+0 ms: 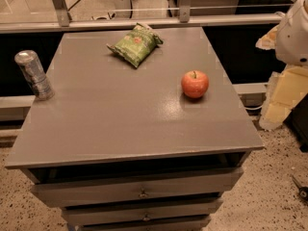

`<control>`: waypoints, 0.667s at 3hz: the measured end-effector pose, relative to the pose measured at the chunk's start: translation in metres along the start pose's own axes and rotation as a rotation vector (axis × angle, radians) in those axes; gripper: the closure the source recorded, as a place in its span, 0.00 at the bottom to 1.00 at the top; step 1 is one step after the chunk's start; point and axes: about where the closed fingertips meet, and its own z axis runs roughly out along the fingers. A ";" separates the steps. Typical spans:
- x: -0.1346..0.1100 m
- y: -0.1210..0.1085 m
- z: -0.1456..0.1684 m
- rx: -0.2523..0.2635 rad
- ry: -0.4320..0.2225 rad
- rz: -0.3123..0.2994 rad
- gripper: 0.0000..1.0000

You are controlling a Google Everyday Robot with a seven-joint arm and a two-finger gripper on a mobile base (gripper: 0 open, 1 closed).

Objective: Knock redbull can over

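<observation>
one upright redbull can [33,75], one apple [195,84], one chip bag [135,44], end effector seen, open

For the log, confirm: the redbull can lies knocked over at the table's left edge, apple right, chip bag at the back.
Wrong: the camera view shows the redbull can standing upright at the table's left edge. The apple and chip bag are as stated. The gripper is in view.
</observation>
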 end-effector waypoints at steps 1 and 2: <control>0.000 0.000 0.000 0.000 0.000 0.000 0.00; -0.037 -0.006 0.021 -0.021 -0.061 -0.055 0.00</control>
